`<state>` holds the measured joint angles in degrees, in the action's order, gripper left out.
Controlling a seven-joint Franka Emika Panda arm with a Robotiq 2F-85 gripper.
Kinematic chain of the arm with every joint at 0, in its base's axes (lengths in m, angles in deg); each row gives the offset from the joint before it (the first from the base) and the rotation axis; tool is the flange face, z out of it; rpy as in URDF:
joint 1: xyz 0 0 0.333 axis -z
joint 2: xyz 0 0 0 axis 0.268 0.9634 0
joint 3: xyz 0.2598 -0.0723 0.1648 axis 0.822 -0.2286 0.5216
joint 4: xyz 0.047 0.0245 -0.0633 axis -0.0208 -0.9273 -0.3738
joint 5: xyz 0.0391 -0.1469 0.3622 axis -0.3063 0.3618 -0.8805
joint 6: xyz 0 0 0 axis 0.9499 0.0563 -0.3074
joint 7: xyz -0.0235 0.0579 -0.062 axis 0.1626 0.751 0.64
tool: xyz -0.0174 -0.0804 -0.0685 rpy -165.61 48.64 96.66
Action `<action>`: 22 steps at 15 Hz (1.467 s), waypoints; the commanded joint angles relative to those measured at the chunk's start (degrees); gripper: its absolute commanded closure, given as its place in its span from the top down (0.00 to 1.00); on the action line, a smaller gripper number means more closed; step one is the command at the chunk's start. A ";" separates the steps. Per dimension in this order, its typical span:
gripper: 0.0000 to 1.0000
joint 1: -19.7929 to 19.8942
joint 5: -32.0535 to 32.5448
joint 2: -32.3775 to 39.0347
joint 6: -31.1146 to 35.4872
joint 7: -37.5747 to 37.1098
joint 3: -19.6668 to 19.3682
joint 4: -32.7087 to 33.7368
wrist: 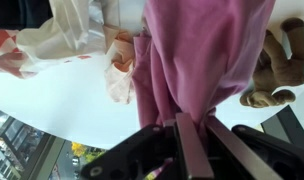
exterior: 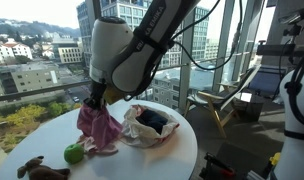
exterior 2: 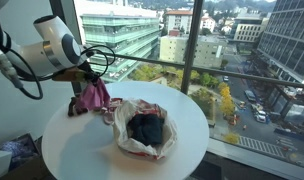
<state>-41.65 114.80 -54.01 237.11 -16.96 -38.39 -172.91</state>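
Beside the crumpled white plastic bag, jaws clamp a pink fabric cloth, plainest in the wrist view; a round green apple shows in an exterior view only.

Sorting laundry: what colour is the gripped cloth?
Pink; the cloth shows best in the wrist view.

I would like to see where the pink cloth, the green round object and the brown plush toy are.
pink cloth (exterior: 99, 130): exterior view, middle of its hanging folds.
green round object (exterior: 73, 153): exterior view, its centre.
brown plush toy (wrist: 277, 65): wrist view, its body.
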 commanded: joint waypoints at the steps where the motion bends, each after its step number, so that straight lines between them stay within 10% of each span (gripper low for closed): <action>1: 0.02 1.85 11.66 -12.99 -5.18 -11.45 -4.80 -3.70; 7: 0.02 11.05 18.83 -31.31 -18.73 -20.05 -6.22 -7.55; 8: 0.02 20.46 12.80 -32.54 -19.06 -15.23 1.24 -8.72; 11: 0.02 26.58 6.70 -32.15 -19.28 -10.07 3.25 -10.23; 22: 0.02 25.86 -27.34 -9.70 -7.04 21.46 4.97 -7.94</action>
<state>-14.72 95.10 -70.95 226.39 -3.24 -33.02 -184.40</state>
